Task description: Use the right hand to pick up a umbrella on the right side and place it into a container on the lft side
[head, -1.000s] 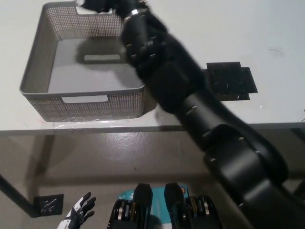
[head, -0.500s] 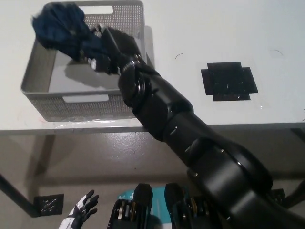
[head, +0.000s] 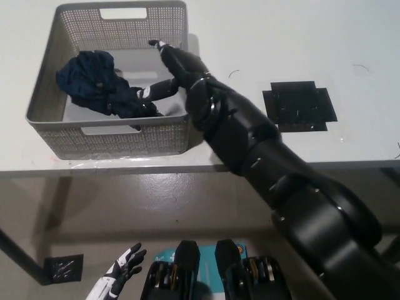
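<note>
Nearest, the white left hand (head: pixel 120 279) hangs low at the lower left, below the table edge, fingers spread and holding nothing. The white table (head: pixel 262 147) has its front edge running straight across, with bare surface to the right of the one grey mesh container (head: pixel 134 139), which sits close to that edge. The black right arm reaches in from the lower right over the container's right wall; the right hand (head: pixel 169 69) hovers inside it, fingers spread apart and gripping nothing. One dark blue umbrella (head: pixel 97 84) lies folded in the container's left half, its end near the fingertips. One black square mat (head: pixel 299 105) lies farther right on the table, well apart from the container.
</note>
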You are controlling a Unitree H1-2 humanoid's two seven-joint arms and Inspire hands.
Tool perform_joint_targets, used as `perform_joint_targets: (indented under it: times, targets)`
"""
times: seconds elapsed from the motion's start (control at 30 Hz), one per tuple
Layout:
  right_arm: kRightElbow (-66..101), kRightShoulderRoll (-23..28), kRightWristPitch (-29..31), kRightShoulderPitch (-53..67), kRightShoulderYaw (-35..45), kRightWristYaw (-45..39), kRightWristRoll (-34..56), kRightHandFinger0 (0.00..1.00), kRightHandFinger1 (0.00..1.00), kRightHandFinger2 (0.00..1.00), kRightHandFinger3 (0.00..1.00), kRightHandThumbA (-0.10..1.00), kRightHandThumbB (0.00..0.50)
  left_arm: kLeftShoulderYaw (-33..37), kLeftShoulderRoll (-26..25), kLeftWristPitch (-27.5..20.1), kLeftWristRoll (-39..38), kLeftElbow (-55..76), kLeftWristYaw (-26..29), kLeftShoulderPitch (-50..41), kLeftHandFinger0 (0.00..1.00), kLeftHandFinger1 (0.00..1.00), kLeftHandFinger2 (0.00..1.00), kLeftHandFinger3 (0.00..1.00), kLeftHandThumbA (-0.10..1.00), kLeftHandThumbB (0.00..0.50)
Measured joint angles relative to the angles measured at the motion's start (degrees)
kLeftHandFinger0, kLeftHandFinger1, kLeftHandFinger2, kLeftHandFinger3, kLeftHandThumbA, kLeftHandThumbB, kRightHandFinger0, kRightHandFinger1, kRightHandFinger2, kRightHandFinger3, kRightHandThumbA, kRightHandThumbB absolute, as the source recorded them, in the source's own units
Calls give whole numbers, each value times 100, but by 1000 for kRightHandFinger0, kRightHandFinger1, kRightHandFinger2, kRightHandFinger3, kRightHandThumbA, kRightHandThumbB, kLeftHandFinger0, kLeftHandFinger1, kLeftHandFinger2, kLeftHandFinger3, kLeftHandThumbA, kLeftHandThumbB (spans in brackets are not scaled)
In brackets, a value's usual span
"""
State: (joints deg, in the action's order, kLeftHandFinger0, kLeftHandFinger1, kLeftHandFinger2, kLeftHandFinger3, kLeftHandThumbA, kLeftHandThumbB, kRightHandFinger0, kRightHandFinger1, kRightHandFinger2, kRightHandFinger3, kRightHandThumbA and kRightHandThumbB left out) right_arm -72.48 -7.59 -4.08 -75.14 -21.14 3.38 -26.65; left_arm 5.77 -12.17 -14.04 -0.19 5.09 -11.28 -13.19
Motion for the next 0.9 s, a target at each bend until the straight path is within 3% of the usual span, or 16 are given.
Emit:
perform_joint_targets:
  times: [0.1,0.27,0.37,0.43,0.5,0.67,0.8,0.9]
  targets:
    - [525,154,2,45,71,-116,51,1000,1000,1000,1000,1000,460,13,-18,0,19,-4,-1,-2,1000,1000,1000,1000,1000,63]
    - [1611,404,71,198,480,-267,296,1000,1000,1000,1000,1000,411,13,-24,0,25,-31,-2,1,1000,1000,1000,1000,1000,74]
    - [2339,530,48,462,658,-336,406,1000,1000,1000,1000,1000,418,9,-22,1,27,-51,-1,2,1000,1000,1000,1000,1000,44]
    - [2774,592,29,692,740,-371,452,1000,1000,1000,1000,1000,389,6,-21,2,27,-64,0,1,1000,1000,1000,1000,1000,44]
    - [3230,646,3,1009,813,-408,514,1000,1000,1000,1000,1000,403,3,-21,2,27,-81,1,1,1000,1000,1000,1000,1000,54]
    - [4212,786,-73,1890,972,-464,651,1000,1000,1000,1000,1000,320,-3,-20,2,27,-120,1,0,1000,1000,1000,1000,1000,21]
    - [4933,948,-112,2718,1090,-496,775,1000,1000,1000,1000,1000,312,-10,-20,2,27,-150,1,-2,1000,1000,1000,1000,1000,23]
    - [5553,1109,-128,3499,1219,-531,905,1000,1000,1000,1000,1000,342,-23,-19,2,27,-177,1,-2,1000,1000,1000,1000,1000,22]
